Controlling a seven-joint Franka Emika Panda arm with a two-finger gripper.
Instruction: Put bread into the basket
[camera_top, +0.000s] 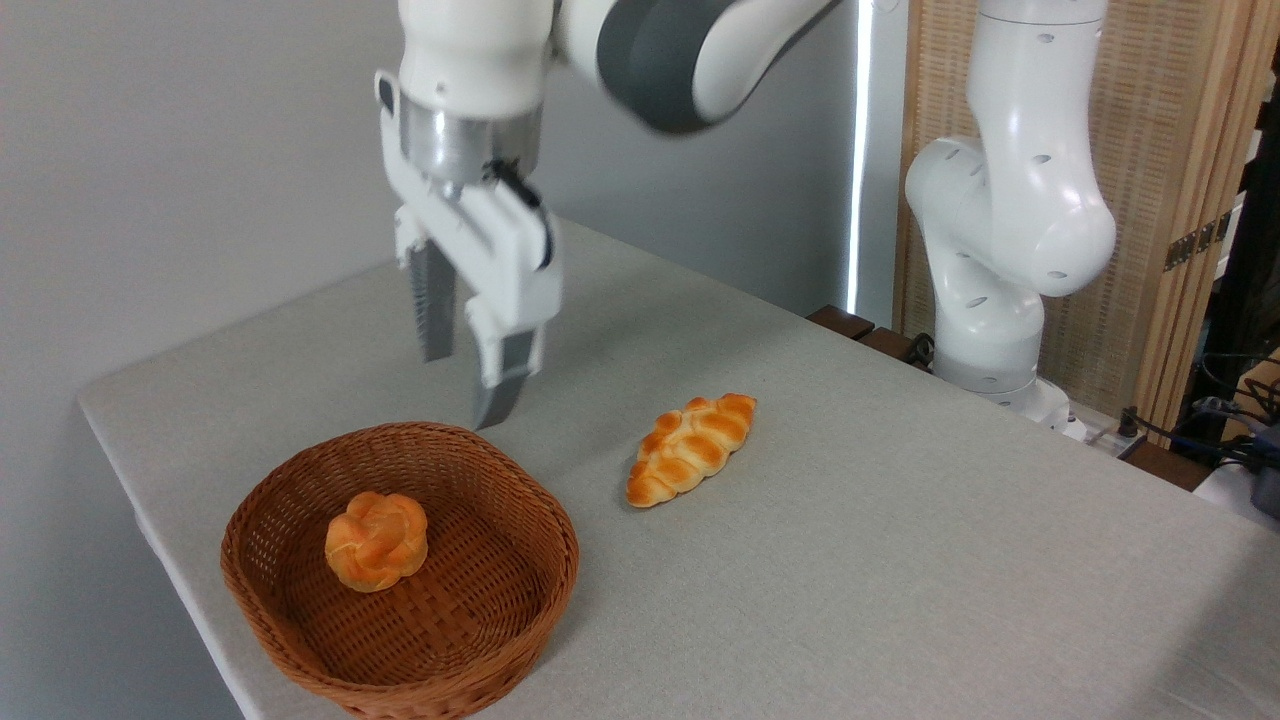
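The bread (376, 540), a small round orange-golden bun with a knotted top, lies inside the brown wicker basket (500, 620), left of its middle. Nothing touches it. My gripper (465, 385) hangs open and empty above the basket's far rim, up and to the right of the bun. One finger (435, 318) sits farther back and the other finger (500, 385) reaches lower, nearer the camera.
A longer braided golden loaf (690, 447) lies on the grey table (900, 560) to the right of the basket. The arm's white base (1000, 280) stands at the table's back right. The table's left edge runs close by the basket.
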